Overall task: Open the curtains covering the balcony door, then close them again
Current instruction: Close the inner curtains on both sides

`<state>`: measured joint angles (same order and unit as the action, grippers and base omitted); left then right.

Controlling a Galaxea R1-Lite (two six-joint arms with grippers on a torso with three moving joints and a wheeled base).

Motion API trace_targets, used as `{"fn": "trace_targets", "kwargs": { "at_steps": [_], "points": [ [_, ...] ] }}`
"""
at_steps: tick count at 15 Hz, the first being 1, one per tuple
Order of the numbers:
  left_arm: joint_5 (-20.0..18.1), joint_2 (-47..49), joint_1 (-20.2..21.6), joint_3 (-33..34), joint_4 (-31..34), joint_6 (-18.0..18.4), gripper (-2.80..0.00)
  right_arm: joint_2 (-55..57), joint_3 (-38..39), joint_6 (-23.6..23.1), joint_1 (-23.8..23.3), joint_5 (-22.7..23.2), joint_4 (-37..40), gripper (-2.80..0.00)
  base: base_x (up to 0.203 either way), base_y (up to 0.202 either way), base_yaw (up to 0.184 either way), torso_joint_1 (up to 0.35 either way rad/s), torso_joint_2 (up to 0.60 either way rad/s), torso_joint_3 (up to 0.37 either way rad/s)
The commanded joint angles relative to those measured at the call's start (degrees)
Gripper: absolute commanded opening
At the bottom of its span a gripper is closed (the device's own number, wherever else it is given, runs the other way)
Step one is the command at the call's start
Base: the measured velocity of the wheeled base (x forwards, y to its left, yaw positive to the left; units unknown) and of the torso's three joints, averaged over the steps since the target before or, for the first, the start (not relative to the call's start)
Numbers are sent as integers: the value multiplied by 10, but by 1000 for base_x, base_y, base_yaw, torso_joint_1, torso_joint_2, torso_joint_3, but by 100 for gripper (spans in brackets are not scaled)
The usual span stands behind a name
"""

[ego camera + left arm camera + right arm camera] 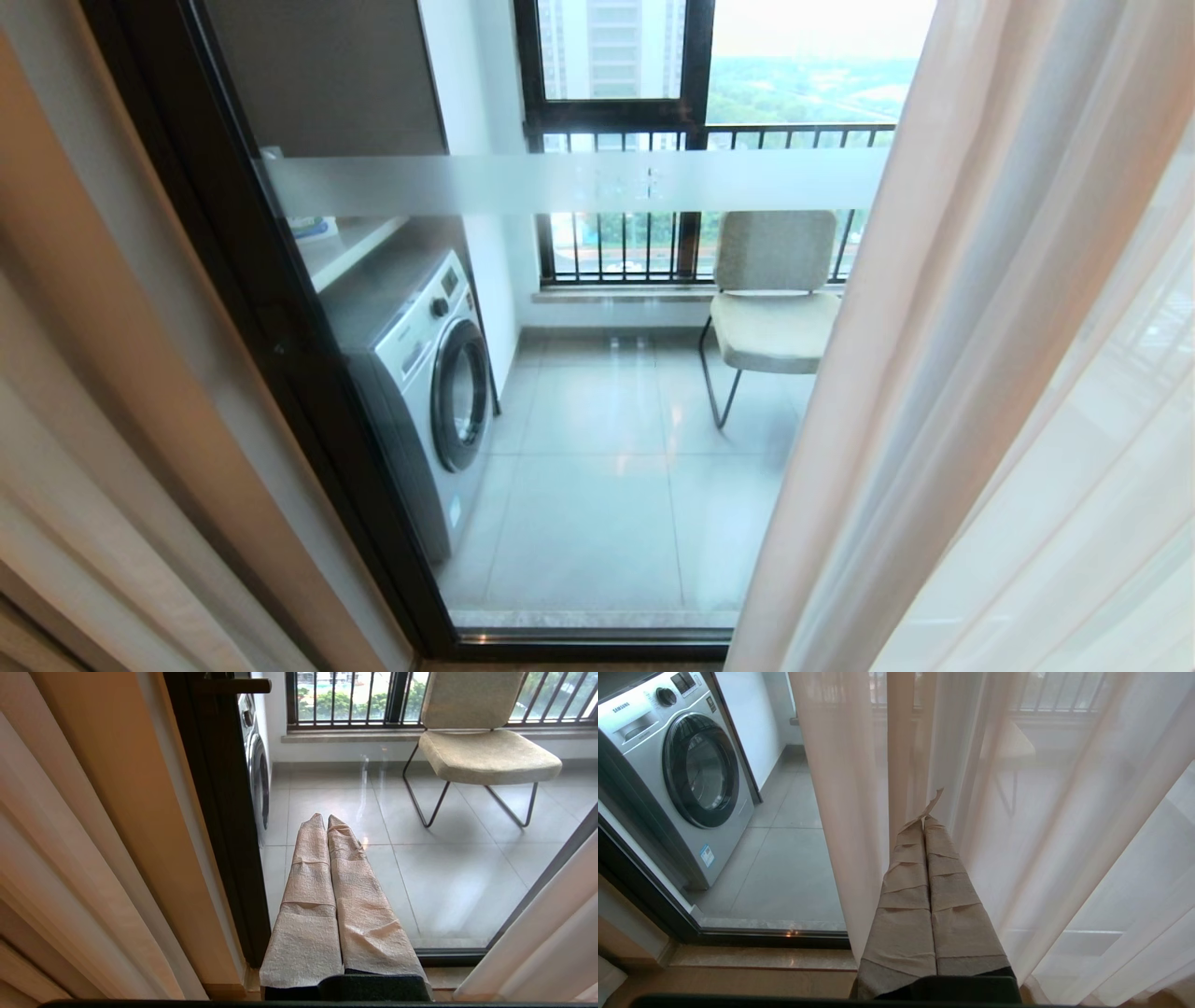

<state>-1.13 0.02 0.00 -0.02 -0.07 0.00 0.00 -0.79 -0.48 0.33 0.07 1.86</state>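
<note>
- Head view looks down through the balcony door (579,392), a clear glass pane in a black frame with a frosted band (579,182) running across it.
- Curtains are parted: the tan curtain (103,392) is bunched at the left edge, the sheer curtain (1008,373) hangs on the right and covers that side of the glass.
- Beyond the glass, a washer (429,373) stands at the left and a chair (770,299) sits far right by the railing (728,140), on a grey tiled floor (597,485).
- Neither arm shows in the head view.
- Left gripper (326,820) appears in its wrist view with its cloth-wrapped fingers (308,886) pressed together, holding nothing; it points at the bare glass, right of the tan curtain.
- Right gripper (923,822) also has its wrapped fingers (945,882) together, holding nothing; its tips are right at the sheer curtain's folds, though contact cannot be judged.
</note>
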Motion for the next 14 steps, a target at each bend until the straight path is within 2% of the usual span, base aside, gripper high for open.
{"fn": "trace_targets", "kwargs": {
  "at_steps": [1,14],
  "points": [
    [0,0,0,0,0,0,-280,0,0,0,0,0,0,-280,0,0,0,0,0,0],
    [0,0,-1,-1,0,0,-280,0,0,0,0,0,0,-280,0,0,0,0,0,0]
  ]
}}
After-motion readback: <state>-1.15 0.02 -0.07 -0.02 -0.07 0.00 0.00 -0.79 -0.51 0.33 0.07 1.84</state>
